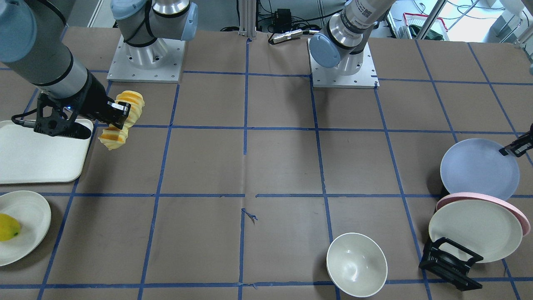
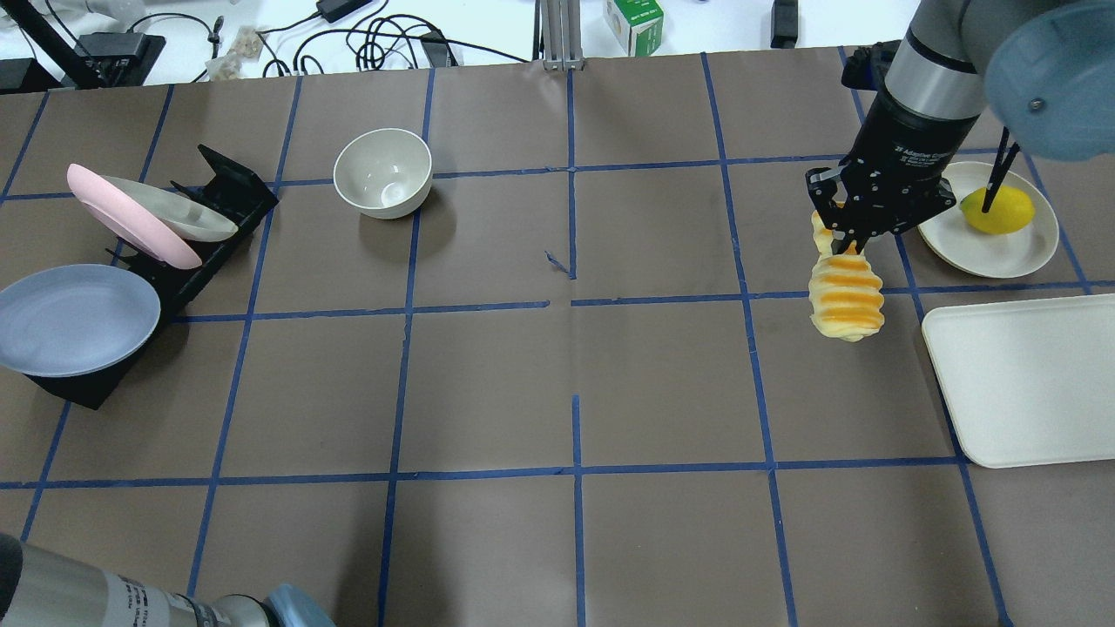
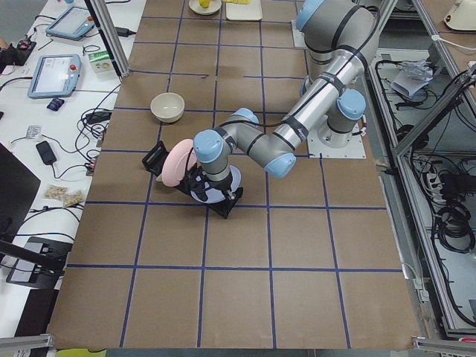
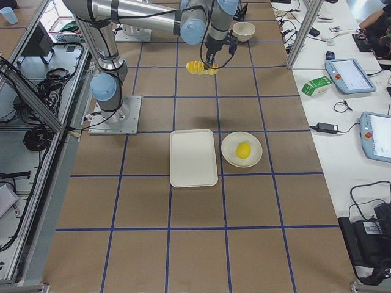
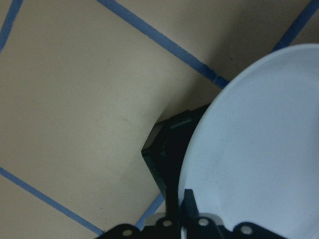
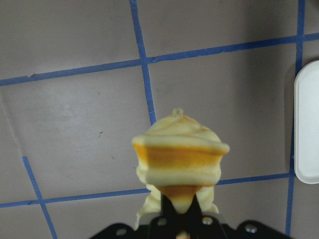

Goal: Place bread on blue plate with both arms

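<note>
My right gripper [image 1: 120, 118] is shut across the middle of the bread [image 1: 132, 102], an orange-topped ridged loaf, and holds it above the table beside the white tray. In the overhead view the bread [image 2: 843, 300] hangs below that gripper [image 2: 849, 248]. It is in the lower middle of the right wrist view [image 6: 179, 149]. The blue plate [image 1: 479, 168] sits tilted over one end of a black rack [image 2: 226, 187]. My left gripper [image 1: 511, 149] is shut on the plate's rim. The left wrist view shows a finger [image 5: 188, 199] lying over the plate [image 5: 259, 149].
A white tray [image 2: 1028, 379] lies near the bread. A cream plate [image 2: 949, 239] with a yellow lemon [image 2: 997, 211] is beside it. A cream bowl [image 2: 383, 172] stands near the table's edge. The rack also holds a pink plate [image 2: 131, 218] and a cream plate [image 2: 187, 216].
</note>
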